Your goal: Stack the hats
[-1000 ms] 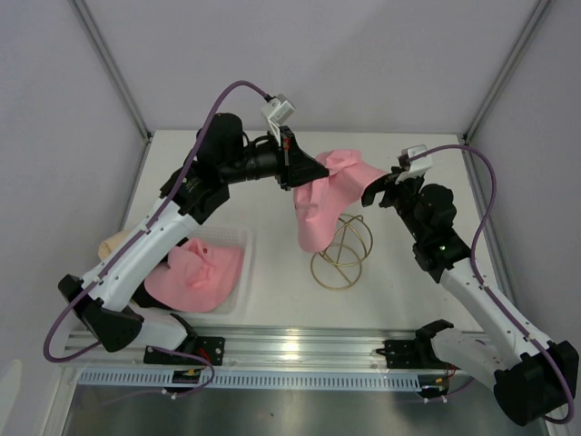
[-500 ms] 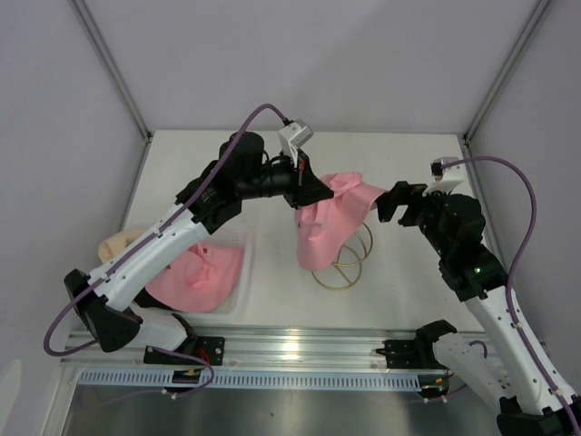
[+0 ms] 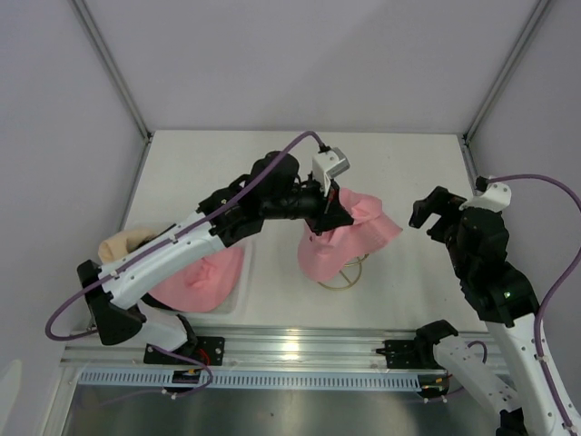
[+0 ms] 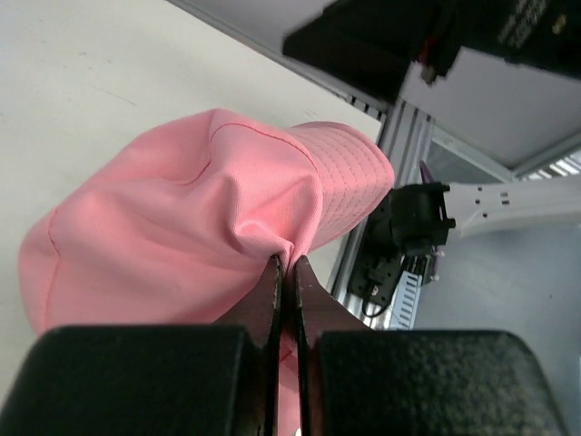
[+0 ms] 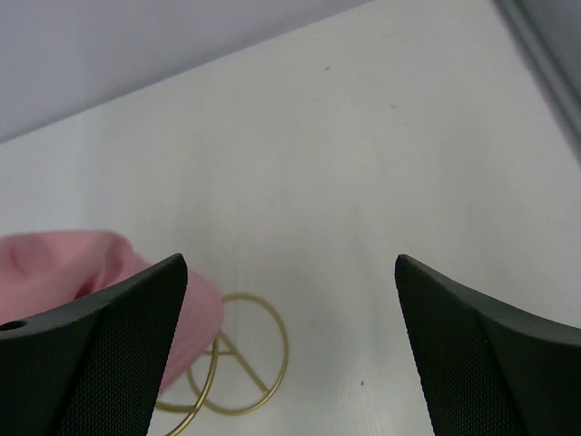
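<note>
Two pink hats show. The first hat (image 3: pixel 349 241) drapes over a wire stand (image 5: pixel 238 356) at the middle of the bench (image 3: pixel 408 163), with the left gripper (image 4: pixel 284 263) clamped on a fold of its cloth. The second hat (image 3: pixel 201 277) lies in a clear tray (image 3: pixel 247 272) near the near-left corner, a beige hat (image 3: pixel 118 243) just beside it at the left edge. The right gripper (image 3: pixel 434 211) hangs toward the right edge, jaws wide apart, holding nothing.

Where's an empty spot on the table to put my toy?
Bare: the far strip of table by the back wall, and the patch between the held pink hat and the right gripper. Crowded: near-left corner, tray and hats.
</note>
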Controlling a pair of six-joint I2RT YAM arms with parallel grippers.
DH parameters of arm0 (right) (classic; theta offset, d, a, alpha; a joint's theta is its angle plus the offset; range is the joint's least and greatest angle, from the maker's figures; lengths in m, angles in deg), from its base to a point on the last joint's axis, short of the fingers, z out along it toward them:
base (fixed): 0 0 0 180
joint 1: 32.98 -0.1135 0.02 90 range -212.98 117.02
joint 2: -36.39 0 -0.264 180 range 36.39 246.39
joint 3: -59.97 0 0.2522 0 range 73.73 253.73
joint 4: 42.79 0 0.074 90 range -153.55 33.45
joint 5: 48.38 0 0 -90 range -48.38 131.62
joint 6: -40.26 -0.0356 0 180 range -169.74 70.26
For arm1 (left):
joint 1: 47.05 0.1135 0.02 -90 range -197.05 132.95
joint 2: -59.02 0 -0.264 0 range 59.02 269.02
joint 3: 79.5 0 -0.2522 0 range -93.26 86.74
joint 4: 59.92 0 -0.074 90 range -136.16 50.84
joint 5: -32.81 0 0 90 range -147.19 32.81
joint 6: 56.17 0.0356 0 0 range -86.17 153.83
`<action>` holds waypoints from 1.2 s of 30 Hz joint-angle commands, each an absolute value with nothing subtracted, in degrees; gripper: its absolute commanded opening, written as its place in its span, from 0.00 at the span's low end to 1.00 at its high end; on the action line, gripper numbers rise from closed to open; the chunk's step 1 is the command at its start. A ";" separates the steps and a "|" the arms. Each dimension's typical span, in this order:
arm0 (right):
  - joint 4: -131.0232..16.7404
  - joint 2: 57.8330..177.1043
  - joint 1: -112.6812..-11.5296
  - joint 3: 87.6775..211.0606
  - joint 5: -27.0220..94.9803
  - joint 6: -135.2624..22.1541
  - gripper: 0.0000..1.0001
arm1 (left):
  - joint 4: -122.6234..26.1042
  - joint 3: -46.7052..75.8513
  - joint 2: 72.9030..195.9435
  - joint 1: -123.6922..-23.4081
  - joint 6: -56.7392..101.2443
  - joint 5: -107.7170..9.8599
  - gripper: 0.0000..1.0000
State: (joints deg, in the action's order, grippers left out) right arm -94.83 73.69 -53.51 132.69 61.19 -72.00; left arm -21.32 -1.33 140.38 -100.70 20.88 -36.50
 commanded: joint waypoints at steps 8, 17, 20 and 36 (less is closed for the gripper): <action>-95.84 77.43 -51.61 135.96 72.74 -75.49 1.00 | -15.74 -4.32 145.93 -109.27 25.05 -47.96 0.01; -91.79 76.56 -51.44 130.70 65.89 -73.47 0.99 | -14.60 -2.29 148.49 -114.45 25.31 -52.17 0.09; -90.21 76.29 -51.35 128.59 60.80 -72.86 0.99 | -16.00 -0.37 146.30 -115.95 24.69 -53.84 0.40; -76.95 81.10 -51.17 126.12 38.90 -69.25 0.99 | -25.58 12.64 126.17 -98.92 16.17 -65.29 1.00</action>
State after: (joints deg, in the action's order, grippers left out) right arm -83.92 77.99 -51.35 126.03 46.13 -71.06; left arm -21.25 8.92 129.43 -102.60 19.72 -67.65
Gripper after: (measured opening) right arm 0.993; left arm 0.994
